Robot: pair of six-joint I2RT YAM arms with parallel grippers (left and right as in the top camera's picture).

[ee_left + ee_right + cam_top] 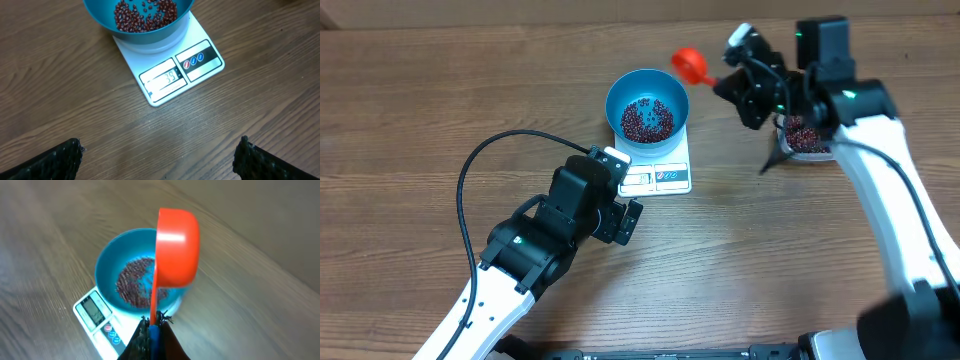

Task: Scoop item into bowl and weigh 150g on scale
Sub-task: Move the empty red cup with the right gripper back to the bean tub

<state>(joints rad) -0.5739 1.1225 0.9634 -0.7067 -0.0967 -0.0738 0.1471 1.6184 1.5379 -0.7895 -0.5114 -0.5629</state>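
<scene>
The blue bowl [620, 92] stands on the white scale [665, 178] at mid-table, with a thin layer of dark red beans [648, 120] inside. My right gripper [732, 82] is shut on the handle of a red scoop [692, 63], which hovers just right of and above the bowl. From the right wrist, the scoop [177, 247] is tilted over the bowl [106, 262], and no beans show in it. My left gripper [159, 147] is open and empty above the wood in front of the scale [205, 70], whose display reads 39.
A clear tub [807, 137] of beans sits at the right under my right arm. A black cable [470, 180] loops over the table beside my left arm. Bare wood lies around the scale.
</scene>
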